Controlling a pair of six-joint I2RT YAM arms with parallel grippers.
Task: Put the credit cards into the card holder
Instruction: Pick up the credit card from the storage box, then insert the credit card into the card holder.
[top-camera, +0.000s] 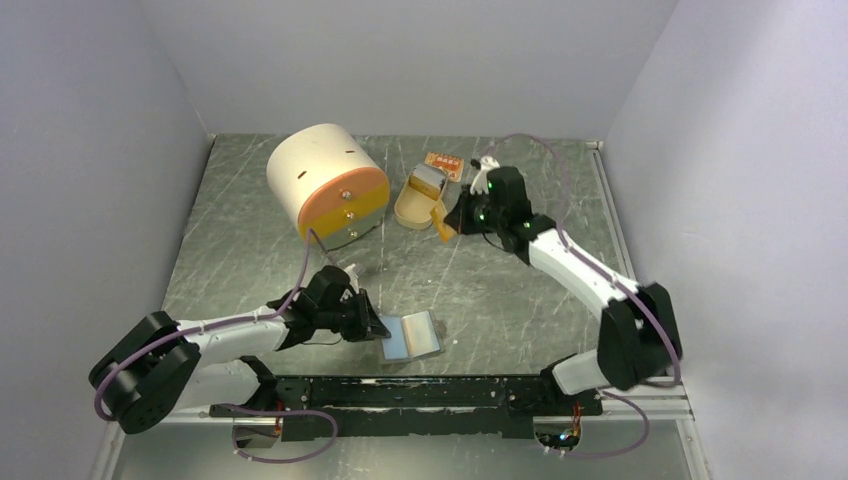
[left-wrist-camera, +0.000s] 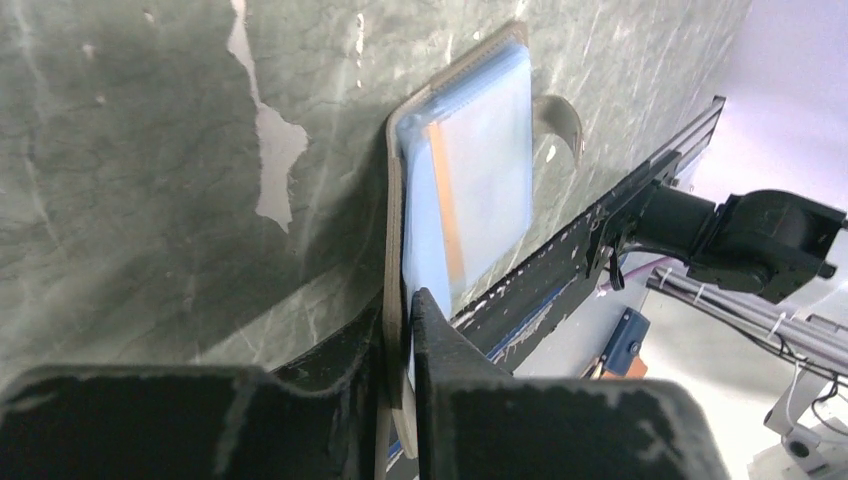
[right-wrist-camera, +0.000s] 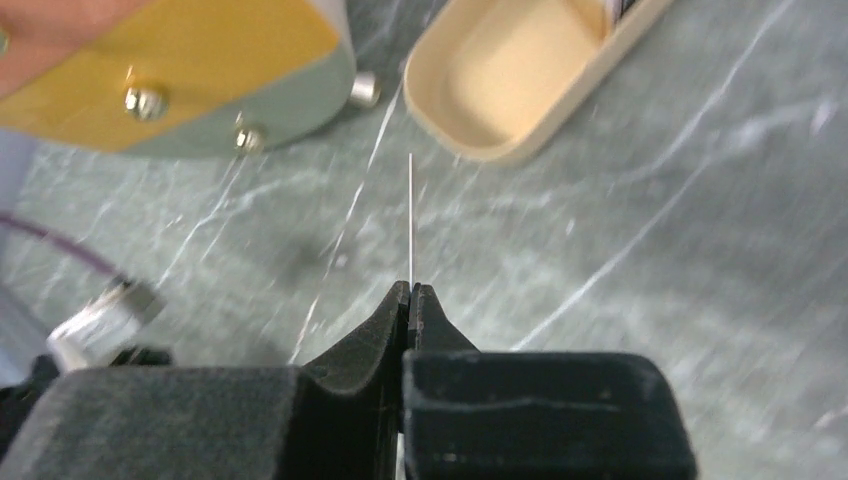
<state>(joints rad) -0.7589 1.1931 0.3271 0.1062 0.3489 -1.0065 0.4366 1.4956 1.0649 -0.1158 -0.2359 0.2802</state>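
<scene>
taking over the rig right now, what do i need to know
Left gripper: shut on the edge of the open card holder, near the front of the table.
Right gripper: shut on the gold-orange card, beside the tan tin, well away from the holder.
Done: holder is open; a pale blue card appears to lie inside it, though that is not certain.
Left: carry the gold-orange card over and set it in the holder.

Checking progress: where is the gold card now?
Top view, far side, right of centre: the gold card is pinched in the right gripper, just beside the tan tin.
</scene>
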